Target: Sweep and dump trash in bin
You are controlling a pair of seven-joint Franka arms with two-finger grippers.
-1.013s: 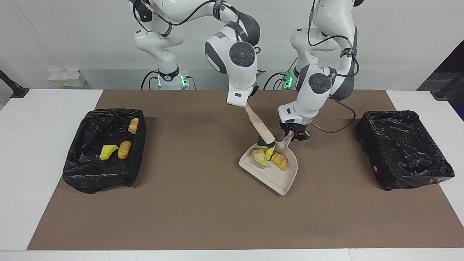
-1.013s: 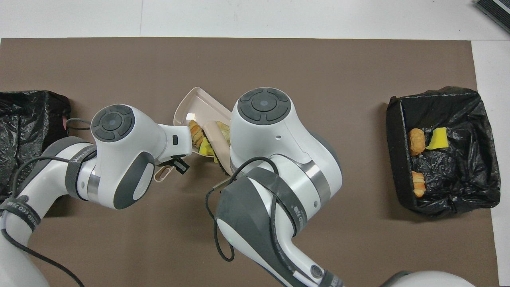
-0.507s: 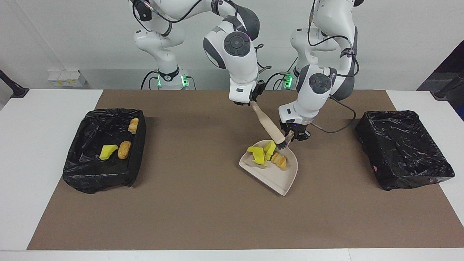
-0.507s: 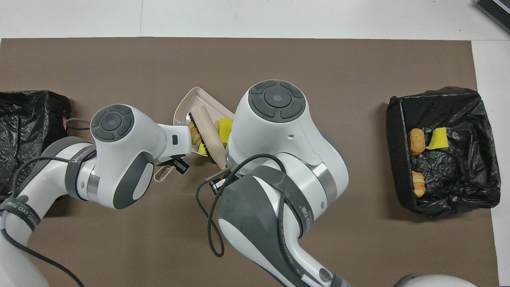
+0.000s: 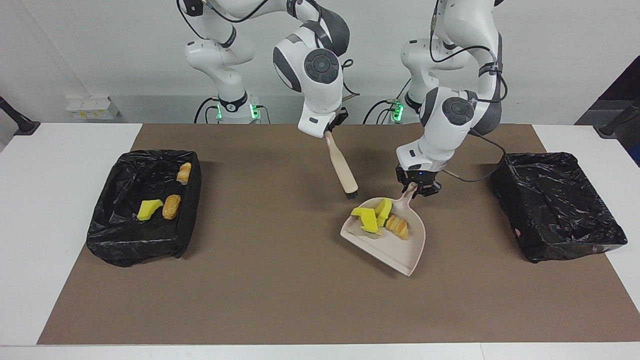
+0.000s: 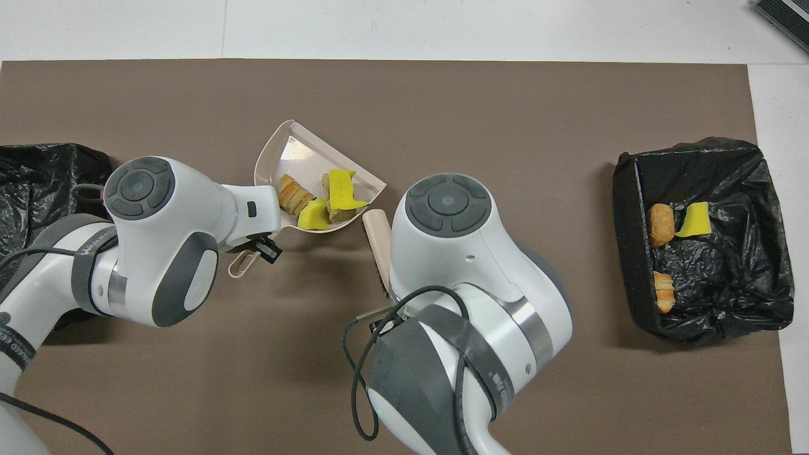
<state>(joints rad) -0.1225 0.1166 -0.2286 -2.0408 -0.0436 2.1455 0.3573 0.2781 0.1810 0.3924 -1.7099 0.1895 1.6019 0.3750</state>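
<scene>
Four scraps of trash (image 5: 381, 220) sit in the dustpan (image 5: 400, 250), just below our left pincer (image 5: 418, 188), clamped on its handle; we lift it level, move slowly to a bin (image 5: 555, 205); our right pincer (image 5: 334, 127), clamped on the brush (image 5: 342, 167), moves away from the dustpan.

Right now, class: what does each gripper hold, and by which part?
The left gripper holds the dustpan by its handle's middle. The right gripper holds the hand brush by its handle's top, bristles pointing down.

Yellow and orange-brown trash (image 5: 380, 220), beige dustpan (image 5: 395, 250)
</scene>
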